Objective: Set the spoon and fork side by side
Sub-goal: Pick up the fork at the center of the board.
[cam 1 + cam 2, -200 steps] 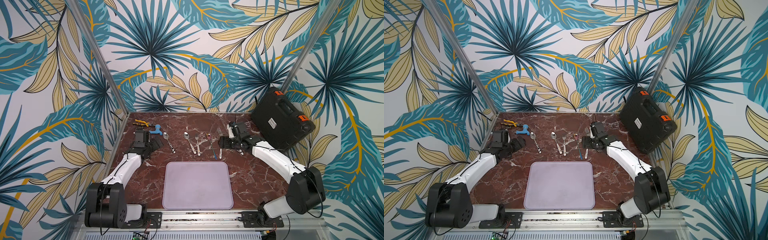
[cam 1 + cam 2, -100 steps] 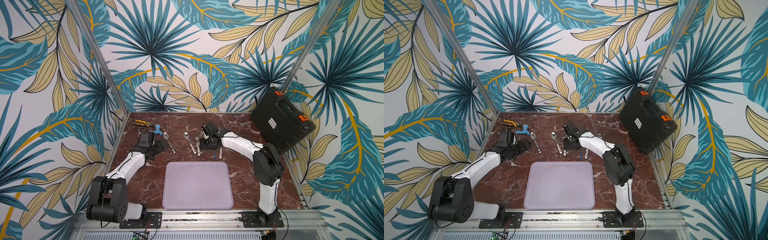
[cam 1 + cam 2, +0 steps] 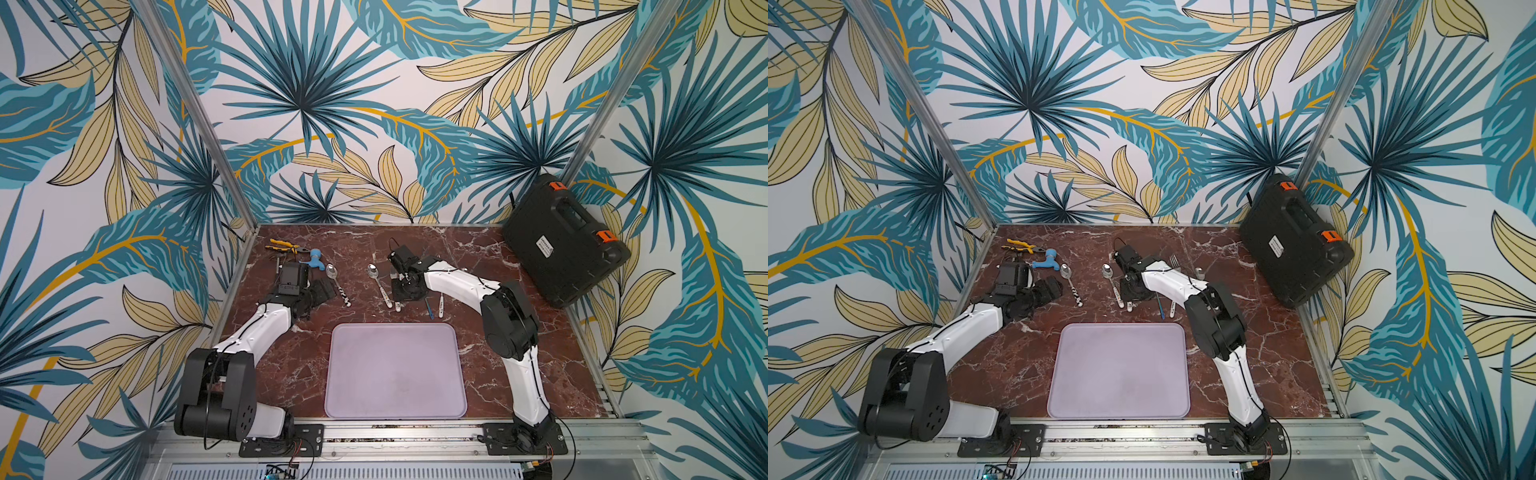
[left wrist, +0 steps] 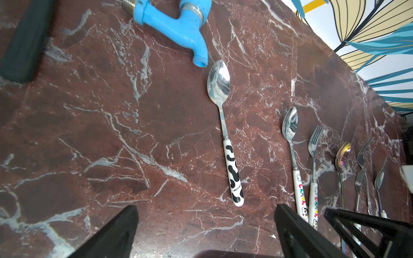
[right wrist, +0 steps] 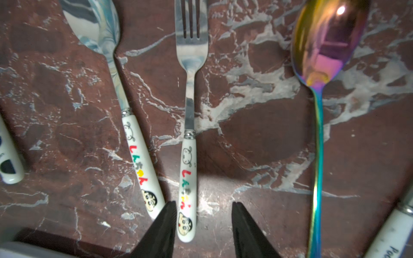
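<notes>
White right arm stretched low, tool straddling fork

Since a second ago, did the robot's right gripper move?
Yes. The right gripper moved away from the black case, ending over the fork.

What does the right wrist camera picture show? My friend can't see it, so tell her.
The right gripper straddles the white cartoon handle of a fork lying on a red marble table, its jaws not yet squeezing it. A spoon with a matching handle lies beside the fork, and a shiny rainbow spoon lies on its other side.
</notes>
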Tool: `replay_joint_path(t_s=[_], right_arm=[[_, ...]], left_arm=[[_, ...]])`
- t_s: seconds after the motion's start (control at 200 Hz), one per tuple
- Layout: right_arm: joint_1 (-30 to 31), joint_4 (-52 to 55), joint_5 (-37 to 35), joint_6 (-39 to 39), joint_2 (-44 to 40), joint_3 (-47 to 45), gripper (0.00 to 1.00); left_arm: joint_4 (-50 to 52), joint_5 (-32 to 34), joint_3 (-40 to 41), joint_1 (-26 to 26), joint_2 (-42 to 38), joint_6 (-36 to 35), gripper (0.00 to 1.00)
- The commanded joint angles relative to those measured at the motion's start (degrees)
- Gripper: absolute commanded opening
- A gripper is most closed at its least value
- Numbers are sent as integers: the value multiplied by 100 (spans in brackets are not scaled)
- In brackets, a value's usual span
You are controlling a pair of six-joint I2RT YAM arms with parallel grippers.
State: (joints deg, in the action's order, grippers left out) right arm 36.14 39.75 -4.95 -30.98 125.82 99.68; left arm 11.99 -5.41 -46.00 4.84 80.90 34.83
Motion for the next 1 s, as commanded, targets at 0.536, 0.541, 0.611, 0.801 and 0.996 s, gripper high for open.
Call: replay_joint_path(t_s=[0.536,0.541,0.611,0.801,0.996], right_arm=[[138,795,-490,-149,739,579,19],[134,802,-483,-148,728,579,18],[140,788,-470,-149,717,570,12],[174,704,-588,-241,513,466,0],[288,573,-851,-365,60,166,0]], left_arm=[[-461,-195,381,18,-399,182,100],[-461,-183,381,18,-399,178,100],[-444,-180,381,17,-420,174,100],[-424,-177,374,18,-452,174,100],[-367,-164,364,17,-479,163,100]])
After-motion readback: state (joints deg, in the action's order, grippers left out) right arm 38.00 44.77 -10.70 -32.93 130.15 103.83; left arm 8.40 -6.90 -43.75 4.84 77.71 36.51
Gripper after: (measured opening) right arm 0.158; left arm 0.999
